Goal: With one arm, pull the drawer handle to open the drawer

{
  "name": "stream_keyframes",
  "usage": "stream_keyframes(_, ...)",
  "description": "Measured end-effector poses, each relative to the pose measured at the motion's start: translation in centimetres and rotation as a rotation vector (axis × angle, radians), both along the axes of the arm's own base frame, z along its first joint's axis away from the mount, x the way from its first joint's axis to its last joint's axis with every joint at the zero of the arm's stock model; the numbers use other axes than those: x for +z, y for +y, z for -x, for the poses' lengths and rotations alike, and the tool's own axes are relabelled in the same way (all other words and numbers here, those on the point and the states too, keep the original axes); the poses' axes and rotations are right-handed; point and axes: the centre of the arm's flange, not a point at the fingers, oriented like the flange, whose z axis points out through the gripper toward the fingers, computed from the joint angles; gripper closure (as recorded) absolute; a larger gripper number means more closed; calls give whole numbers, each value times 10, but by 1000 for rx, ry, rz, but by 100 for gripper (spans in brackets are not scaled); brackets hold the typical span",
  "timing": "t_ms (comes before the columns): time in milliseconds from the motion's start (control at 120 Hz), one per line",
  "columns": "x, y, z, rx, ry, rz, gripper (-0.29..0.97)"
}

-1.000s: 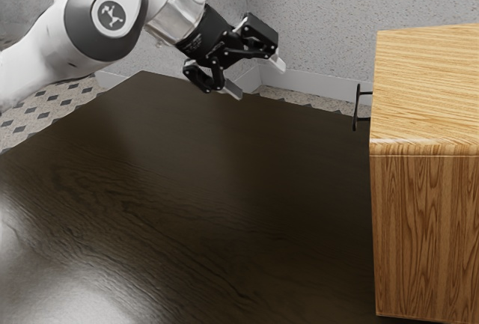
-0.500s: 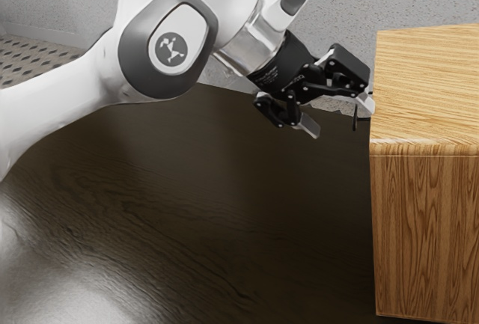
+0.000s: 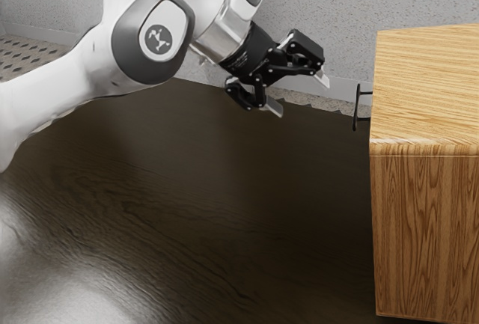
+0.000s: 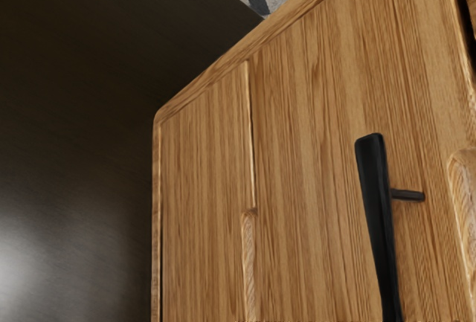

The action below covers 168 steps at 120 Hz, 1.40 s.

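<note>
- Table [image 3: 187,212]: dark wood, with a wide bare stretch between the arm and the cabinet; near edge cut off by the frame.
- Cabinet [image 3: 426,114]: light wood at the exterior view's right, far side cut off, front seen edge-on.
- Hand [image 3: 301,94]: in the air above the table, fingers apart, holding nothing.
- Drawer handle [image 3: 361,107]: thin black bar standing off the cabinet front near its top, clear gap to the hand; lower end cut off in the wrist view.
</note>
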Motion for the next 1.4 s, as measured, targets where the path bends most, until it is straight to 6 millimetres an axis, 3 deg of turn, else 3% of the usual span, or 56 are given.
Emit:
stream_keyframes(100, -4, -39, 0, -57, -1, 2, 0)
stream_keyframes(158, -7, -48, -1, -70, 3, 2, 0)
stream_keyframes(325, -10, -27, -7, -32, 11, 4, 0)
stream_keyframes(533, -14, -32, -16, -37, 15, 5, 0)
stream_keyframes(933, -43, -32, -37, -28, 55, 5, 0)
stream_keyframes(1092, -49, -20, -43, -8, 64, 7, 0)
stream_keyframes(1208, -47, -10, -42, 12, 64, 35, 0)
stream_keyframes(1400, -48, 4, -22, 45, 69, 64, 0)
